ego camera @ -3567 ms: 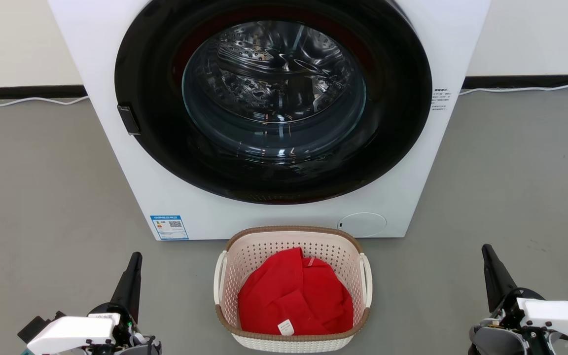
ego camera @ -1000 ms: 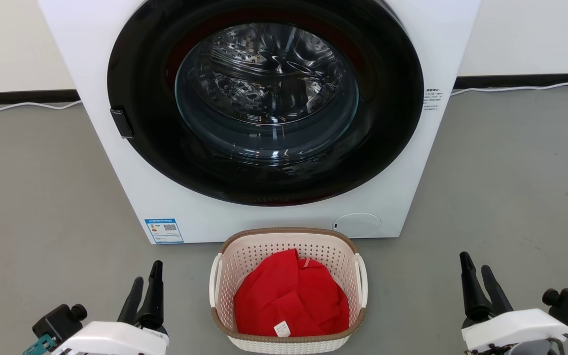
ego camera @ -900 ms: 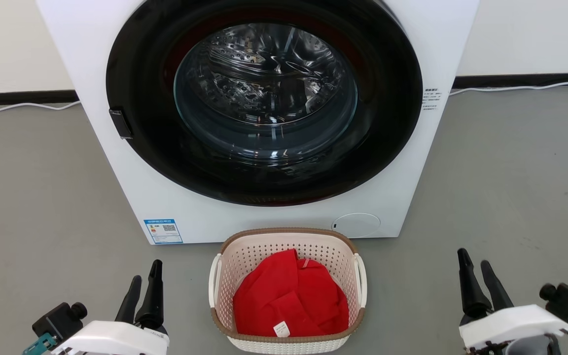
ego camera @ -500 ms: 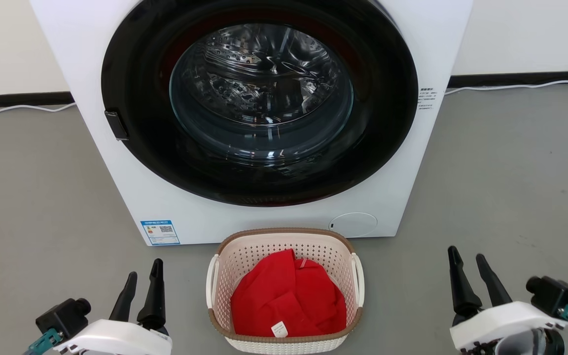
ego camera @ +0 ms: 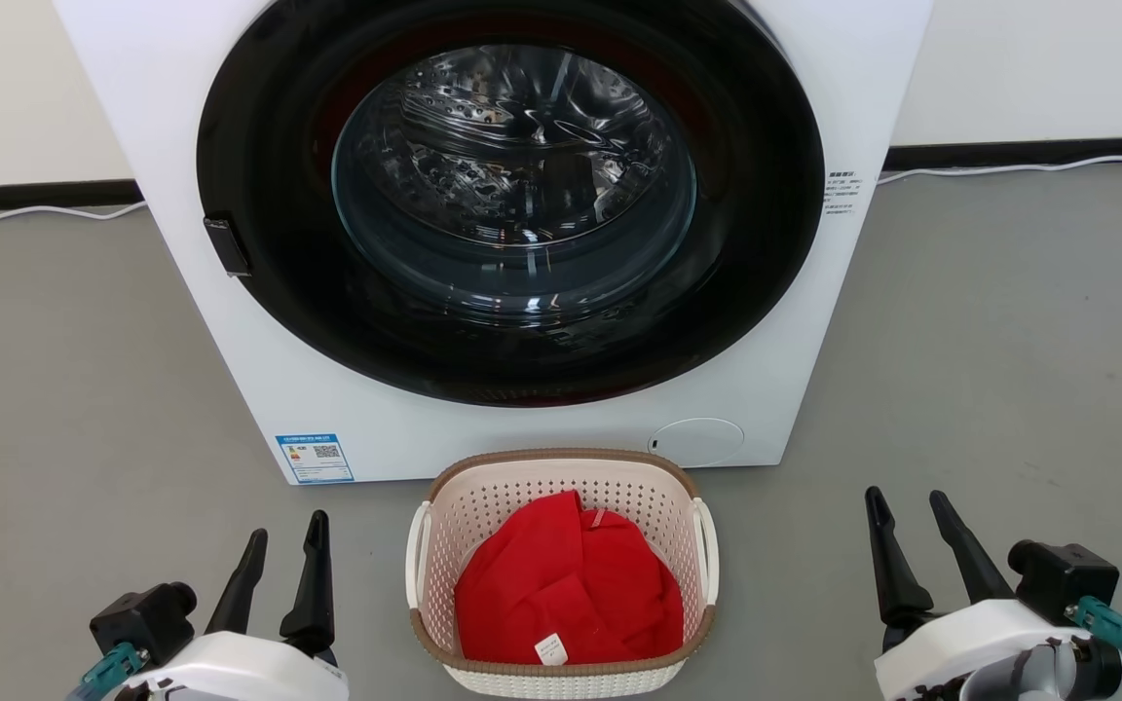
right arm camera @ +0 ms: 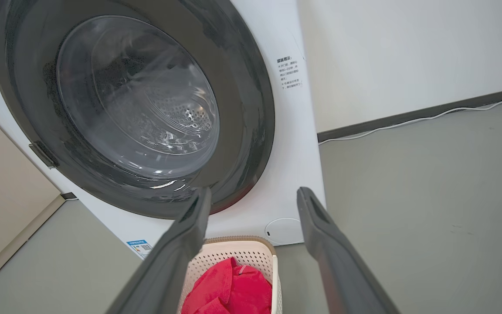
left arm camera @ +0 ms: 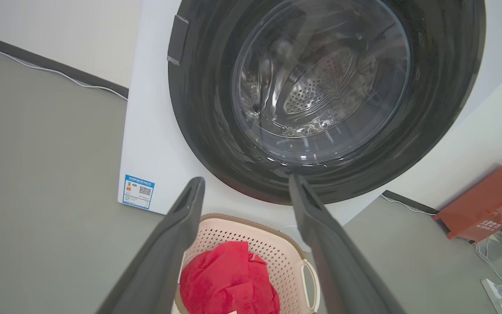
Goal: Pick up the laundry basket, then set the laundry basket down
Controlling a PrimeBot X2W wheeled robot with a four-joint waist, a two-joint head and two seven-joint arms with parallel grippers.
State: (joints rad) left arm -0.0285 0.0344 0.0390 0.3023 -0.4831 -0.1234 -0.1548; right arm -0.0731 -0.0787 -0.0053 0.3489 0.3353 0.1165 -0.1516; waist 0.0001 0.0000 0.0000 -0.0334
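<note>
The laundry basket (ego camera: 483, 492) stands on the grey floor just before the washing machine, cream-white and perforated with a brown rim and white side handles. A red cloth (ego camera: 566, 594) fills it. My left gripper (ego camera: 288, 531) hovers open to the basket's left, a short gap from its handle. My right gripper (ego camera: 907, 506) hovers open farther off on the right. In the left wrist view the basket (left arm camera: 273, 248) lies low between the spread fingers of the left gripper (left arm camera: 246, 183). In the right wrist view the basket (right arm camera: 242, 250) sits below the open right gripper (right arm camera: 253, 194).
The white washing machine (ego camera: 347, 419) with its shut round glass door (ego camera: 512, 185) stands right behind the basket. A white cable (ego camera: 1028, 167) runs along the wall's dark baseboard. An orange-red box (left arm camera: 490, 200) leans by the wall in the left wrist view.
Both grippers have turned so that both fingers show, and have edged inward toward the basket. The head camera has shifted slightly. The basket has stayed on the floor.
</note>
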